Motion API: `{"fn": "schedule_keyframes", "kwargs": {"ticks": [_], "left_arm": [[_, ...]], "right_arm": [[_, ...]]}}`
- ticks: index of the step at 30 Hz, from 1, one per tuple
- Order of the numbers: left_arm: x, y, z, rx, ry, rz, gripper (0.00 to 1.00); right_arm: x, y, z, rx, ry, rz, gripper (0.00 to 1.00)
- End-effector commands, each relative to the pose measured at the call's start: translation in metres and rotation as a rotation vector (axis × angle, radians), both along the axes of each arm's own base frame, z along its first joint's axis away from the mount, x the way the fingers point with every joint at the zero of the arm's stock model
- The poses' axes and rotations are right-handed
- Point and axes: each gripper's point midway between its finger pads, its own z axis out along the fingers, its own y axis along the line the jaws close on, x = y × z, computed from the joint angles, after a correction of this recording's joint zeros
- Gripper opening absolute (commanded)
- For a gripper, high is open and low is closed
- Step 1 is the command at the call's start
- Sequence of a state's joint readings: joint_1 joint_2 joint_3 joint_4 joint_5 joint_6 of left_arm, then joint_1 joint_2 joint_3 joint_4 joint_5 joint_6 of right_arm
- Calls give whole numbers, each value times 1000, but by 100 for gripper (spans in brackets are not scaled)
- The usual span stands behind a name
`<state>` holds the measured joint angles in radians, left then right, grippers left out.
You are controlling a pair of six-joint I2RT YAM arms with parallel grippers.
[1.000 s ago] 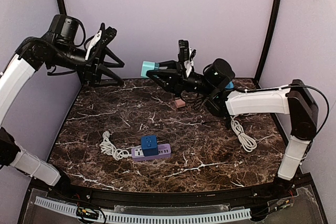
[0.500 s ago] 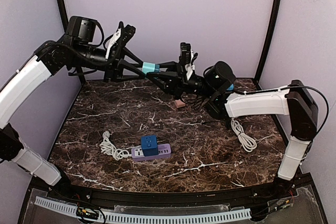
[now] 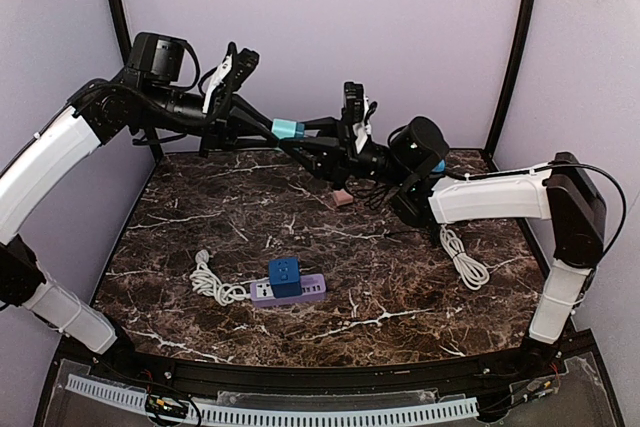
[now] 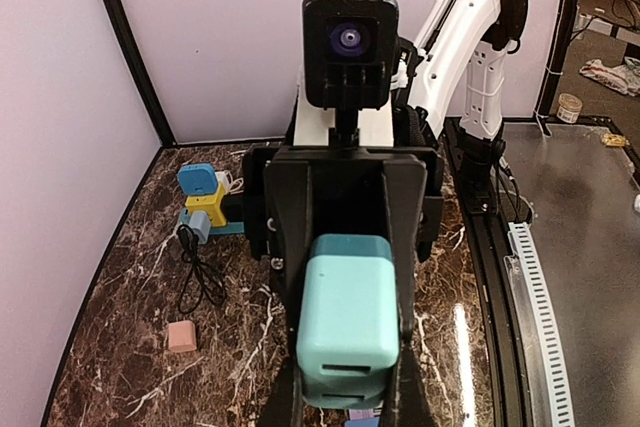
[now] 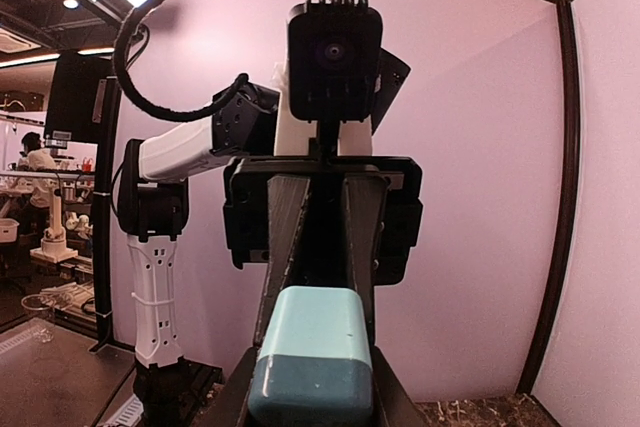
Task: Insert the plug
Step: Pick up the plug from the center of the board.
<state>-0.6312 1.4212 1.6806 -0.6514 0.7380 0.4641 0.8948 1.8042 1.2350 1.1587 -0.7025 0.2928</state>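
Top external view: I hold the teal rounded rectangular plug [image 3: 288,128] in the air, high above the back of the dark marble bench [image 3: 400,287], and both my arms reach in to meet on it. My left fingers [image 3: 262,125] are clenched on the end facing my left arm. My right fingers [image 3: 315,125] grasp the opposite end, so the two sets sit nearly tip to tip with the plug between them.

From my left wrist, the plug fills the gap between my fingers, and the right wrist's camera looks straight back at me from behind it. My right wrist shows the same block pinched low in the frame.

Well below, near the front of the bench, lies the purple power strip [image 3: 290,292]. A blue cube adapter [image 3: 284,277] sits on it, and its white coiled cord [image 3: 208,277] is bunched to its left. A small pink block [image 3: 343,197] rests on the bench under my right arm.
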Motion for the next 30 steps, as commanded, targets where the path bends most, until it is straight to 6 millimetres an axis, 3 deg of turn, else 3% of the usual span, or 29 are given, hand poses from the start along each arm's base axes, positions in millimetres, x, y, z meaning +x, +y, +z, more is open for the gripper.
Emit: {"fn": "schedule_keyframes", "kwargs": {"ticks": [1,3,4,8,13,16,18,22,27,30], "left_arm": [[0,-2,-9,25,6,-5,1],[8,4,-15,68,-19,50,1],[9,7,-20,94,-29,59,1],[18,29,-57,263,-71,136,1],[23,64,-135,595,17,190,1],[21,68,-170,755,66,177,1],[14,66,-182,835,66,150,1],[-1,53,-190,922,56,97,1],[-8,42,-185,902,116,77,1],[-12,34,-174,847,125,57,1]], "right_arm": [[-9,-3,-4,-16,-14,14,55],[-6,-7,-9,-35,-3,-7,94],[-3,-11,-13,-48,7,-20,98],[9,-29,-33,-133,75,-78,99],[43,-42,-81,-396,233,-259,99],[51,-55,-98,-481,260,-351,99],[55,-65,-104,-489,273,-405,99],[47,-72,-118,-514,250,-401,99],[3,-53,-138,-521,75,-154,88],[-9,-41,-145,-490,35,-52,86]]}}
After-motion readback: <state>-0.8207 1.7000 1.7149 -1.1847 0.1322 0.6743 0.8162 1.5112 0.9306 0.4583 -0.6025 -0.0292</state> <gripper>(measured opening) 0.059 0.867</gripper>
